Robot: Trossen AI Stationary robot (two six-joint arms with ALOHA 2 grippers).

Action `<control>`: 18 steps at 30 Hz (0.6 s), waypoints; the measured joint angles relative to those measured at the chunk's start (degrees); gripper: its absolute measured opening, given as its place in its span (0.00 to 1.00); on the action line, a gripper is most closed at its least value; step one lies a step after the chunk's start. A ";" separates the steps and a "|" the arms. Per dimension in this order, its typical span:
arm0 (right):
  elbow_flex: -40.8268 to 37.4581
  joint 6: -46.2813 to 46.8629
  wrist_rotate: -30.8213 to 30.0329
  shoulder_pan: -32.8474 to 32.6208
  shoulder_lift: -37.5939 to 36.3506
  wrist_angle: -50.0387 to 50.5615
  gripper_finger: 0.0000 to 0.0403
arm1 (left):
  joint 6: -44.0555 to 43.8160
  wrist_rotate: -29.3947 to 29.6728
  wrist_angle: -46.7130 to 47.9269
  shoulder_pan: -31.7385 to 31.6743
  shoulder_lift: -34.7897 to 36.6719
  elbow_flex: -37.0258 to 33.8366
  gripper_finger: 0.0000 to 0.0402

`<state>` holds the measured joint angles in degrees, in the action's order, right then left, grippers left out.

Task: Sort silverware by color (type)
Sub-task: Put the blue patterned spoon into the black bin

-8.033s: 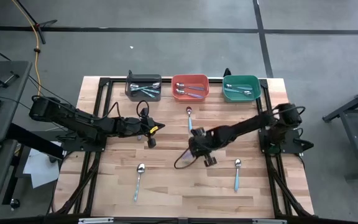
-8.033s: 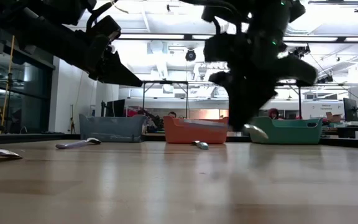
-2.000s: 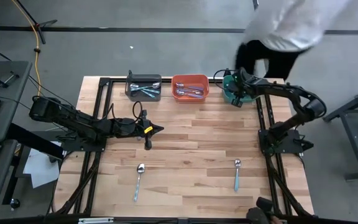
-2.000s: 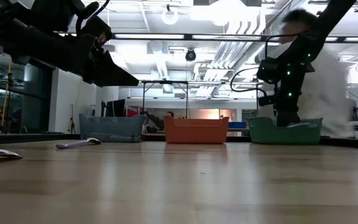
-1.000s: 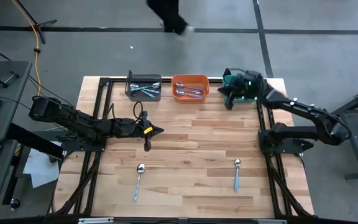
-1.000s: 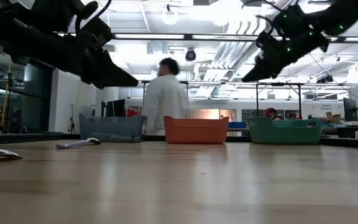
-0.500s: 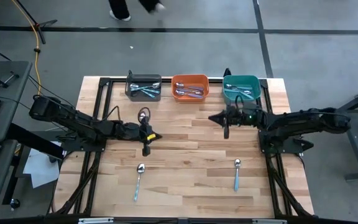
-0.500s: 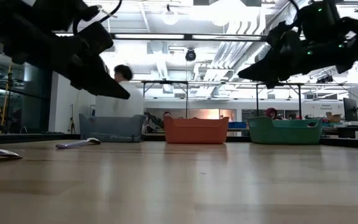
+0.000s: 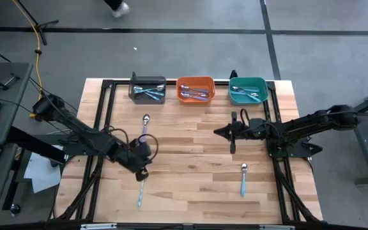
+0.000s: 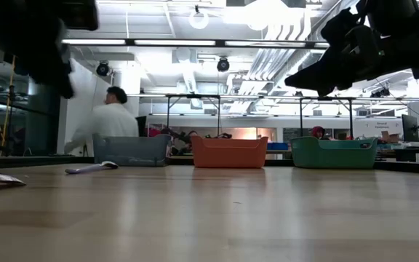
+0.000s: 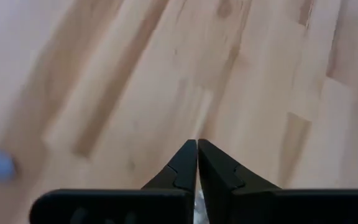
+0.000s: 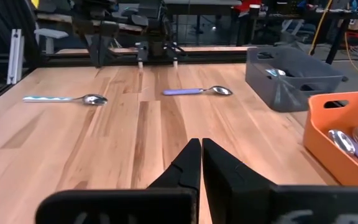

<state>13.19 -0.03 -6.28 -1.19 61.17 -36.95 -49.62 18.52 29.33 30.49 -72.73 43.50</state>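
Three spoons lie flat on the table: a lavender-handled one [image 9: 145, 126] [image 12: 197, 91] in front of the grey bin, a light-blue one [image 9: 140, 193] [image 12: 64, 98] near the front left, and a blue one [image 9: 243, 177] at the front right. My left gripper [image 9: 142, 172] [image 11: 197, 144] is shut and points down over the bowl end of the light-blue spoon, hiding it. I cannot tell whether it touches the spoon. My right gripper [image 9: 216, 132] [image 12: 201, 144] is shut and hovers level right of centre, pointing toward the table's left.
The grey bin [image 9: 147, 78], orange bin [image 9: 195, 78] and teal bin [image 9: 248, 79] stand in a row at the far edge, each with spoons inside. Bare wood lies between the arms. A person in white [image 10: 108, 120] walks beyond the table.
My left gripper has swung toward the near edge and tipped down over the light-blue spoon. My right gripper has come away from the teal bin toward the table's middle. A lavender spoon now shows in front of the grey bin. The person has walked leftward behind the table.
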 joint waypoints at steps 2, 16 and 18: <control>0.00 0.01 -0.13 -0.67 0.00 0.23 0.00 | -6.91 -0.53 2.26 2.27 0.00 0.93 0.04; 0.00 0.02 -0.11 -4.13 -0.02 2.14 0.00 | -30.69 -5.20 3.18 10.15 -6.85 1.36 0.24; 0.00 0.02 -0.10 -4.36 -0.02 2.16 0.00 | -31.74 -7.26 2.00 10.22 -9.40 1.36 0.26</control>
<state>13.19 -0.01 -6.38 -5.55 61.14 -34.79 -81.36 11.27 31.32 40.70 -82.13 44.86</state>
